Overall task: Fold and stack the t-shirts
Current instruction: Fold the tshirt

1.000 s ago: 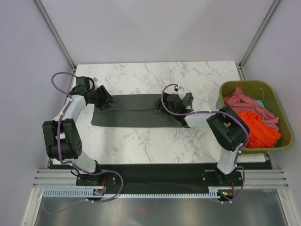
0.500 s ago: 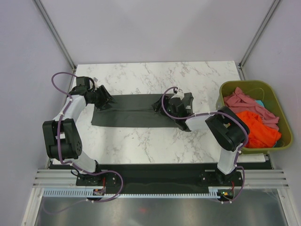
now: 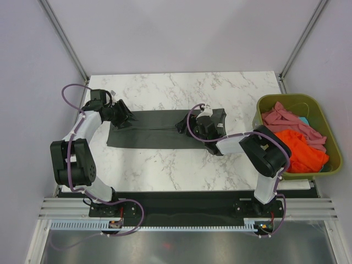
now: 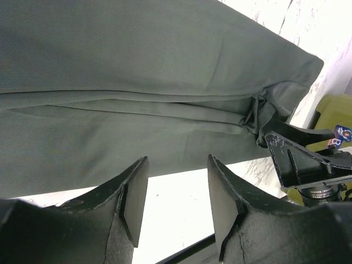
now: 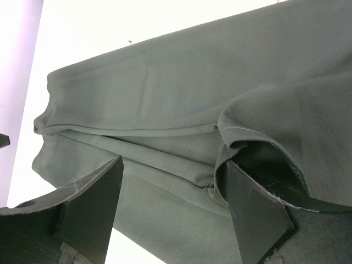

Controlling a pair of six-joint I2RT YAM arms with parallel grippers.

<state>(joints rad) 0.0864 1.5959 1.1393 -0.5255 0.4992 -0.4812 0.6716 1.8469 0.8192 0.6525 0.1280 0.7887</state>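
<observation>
Top external: long, creased charcoal t-shirt (image 3: 154, 132)

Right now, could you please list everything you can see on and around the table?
table: one, white marble, under everything
charcoal t-shirt: one, dark grey, folded into a long strip, flat across the middle of the table
bin: one, olive green, at the table's right edge
pink t-shirt: at least one, dusty pink, crumpled in the far part of the bin
orange t-shirt: one, bright orange, crumpled in the near part of the bin
left arm: one, black and white, reaching to the strip's left end
right arm: one, black and white, reaching to the strip's right end
left fingers: two, black, open, nothing between them
right fingers: two, black, open, a cloth fold resting on one
</observation>
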